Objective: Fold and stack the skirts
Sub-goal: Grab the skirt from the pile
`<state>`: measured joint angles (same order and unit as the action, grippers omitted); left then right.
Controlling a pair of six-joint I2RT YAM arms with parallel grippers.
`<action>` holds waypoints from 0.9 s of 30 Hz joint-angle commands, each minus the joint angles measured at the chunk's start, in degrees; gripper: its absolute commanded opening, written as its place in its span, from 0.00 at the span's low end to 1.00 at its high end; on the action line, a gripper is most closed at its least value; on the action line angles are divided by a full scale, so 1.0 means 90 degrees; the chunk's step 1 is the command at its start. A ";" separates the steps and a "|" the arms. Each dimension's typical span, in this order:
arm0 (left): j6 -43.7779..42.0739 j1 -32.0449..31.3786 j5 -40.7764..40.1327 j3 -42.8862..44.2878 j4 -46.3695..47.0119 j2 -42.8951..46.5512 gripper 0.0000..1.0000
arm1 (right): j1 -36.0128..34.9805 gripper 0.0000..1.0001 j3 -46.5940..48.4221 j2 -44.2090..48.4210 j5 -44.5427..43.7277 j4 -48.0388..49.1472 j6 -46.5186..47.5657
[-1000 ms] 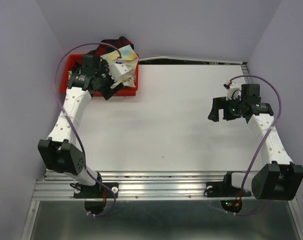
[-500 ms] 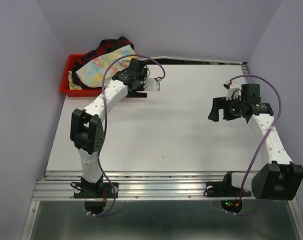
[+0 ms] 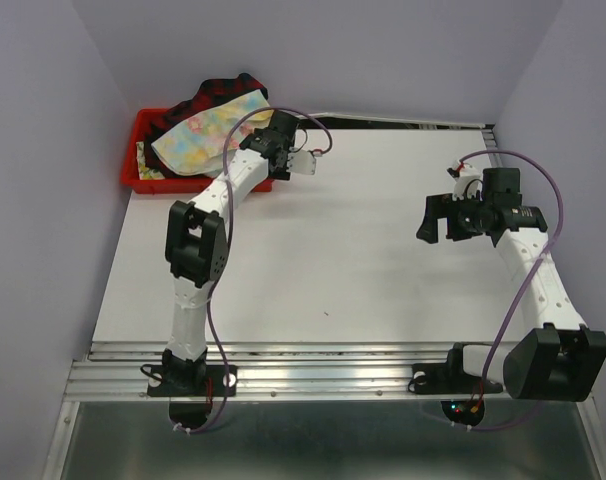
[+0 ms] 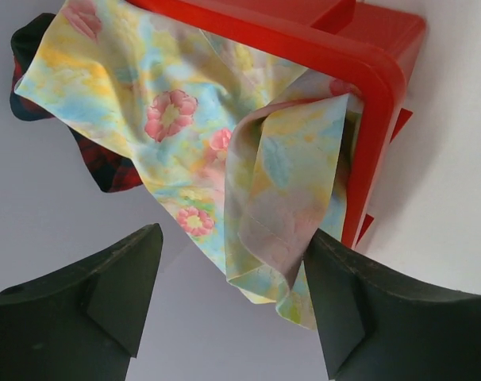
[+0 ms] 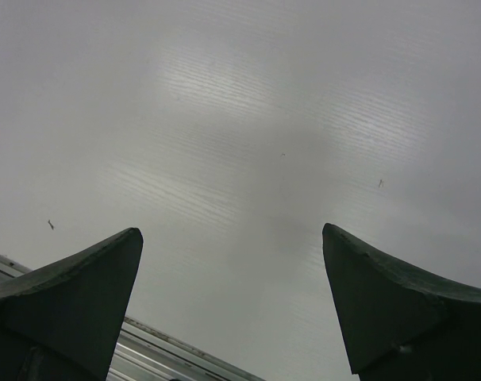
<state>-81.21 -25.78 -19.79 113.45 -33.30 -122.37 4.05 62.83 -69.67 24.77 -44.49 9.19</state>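
Note:
The pastel yellow and blue floral skirt (image 3: pixel 208 135) lies heaped on the red tray (image 3: pixel 143 178) at the back left. Its edge hangs over the tray's rim. The red-and-black plaid skirt (image 3: pixel 223 92) lies under it and sticks out at the back. My left gripper (image 3: pixel 283 160) is at the tray's right corner. In the left wrist view it (image 4: pixel 232 317) is open, and the floral skirt's (image 4: pixel 193 103) hanging corner lies between the jaws against the right finger (image 4: pixel 344 309). A bit of plaid skirt (image 4: pixel 105 163) shows there. My right gripper (image 3: pixel 433 225) hovers open and empty (image 5: pixel 232 309) over the table's right side.
The white table (image 3: pixel 333 260) runs from the tray to the right wall. Purple walls close in at the left, back and right. A metal rail (image 3: pixel 323 360) runs along the near edge by the arm bases.
My left arm has swung from over the tray to its right corner, with the elbow now raised over the table. The floral skirt now lies spread on the tray. The right arm has not moved.

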 commanded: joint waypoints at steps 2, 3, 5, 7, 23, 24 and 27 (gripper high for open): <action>-0.0342 0.0169 -0.0457 0.0461 -0.0275 -0.0076 0.59 | -0.0001 1.00 0.0099 0.0212 -0.0087 0.0285 0.0014; -0.0323 0.0198 -0.0428 0.0548 -0.0313 -0.0066 0.49 | -0.0001 1.00 0.0099 0.0241 -0.0087 0.0314 0.0014; -0.0303 0.0208 -0.0321 0.0617 -0.0343 -0.0008 0.42 | -0.0001 1.00 0.0089 0.0251 -0.0058 0.0334 -0.0005; -0.0283 0.0208 -0.0301 0.0588 -0.0208 0.0109 0.07 | -0.0001 1.00 0.0099 0.0251 0.0020 0.0353 -0.0035; 0.2127 -0.0006 0.0753 0.1711 0.1072 0.2275 0.00 | -0.0001 1.00 -0.0105 0.0534 0.1085 0.1124 -0.0113; 0.2283 -0.0142 0.0783 0.1721 0.1160 0.2404 0.00 | -0.0001 1.00 -0.0135 0.0602 0.1153 0.1260 -0.0132; 0.2908 -0.0580 0.0754 0.1750 0.1754 0.3037 0.00 | -0.0001 1.00 -0.0135 0.0641 0.1484 0.1398 -0.0171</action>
<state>-63.59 -26.48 -14.31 125.36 -27.53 -102.96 4.05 62.43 -66.00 33.23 -37.08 8.32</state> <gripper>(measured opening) 0.036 0.999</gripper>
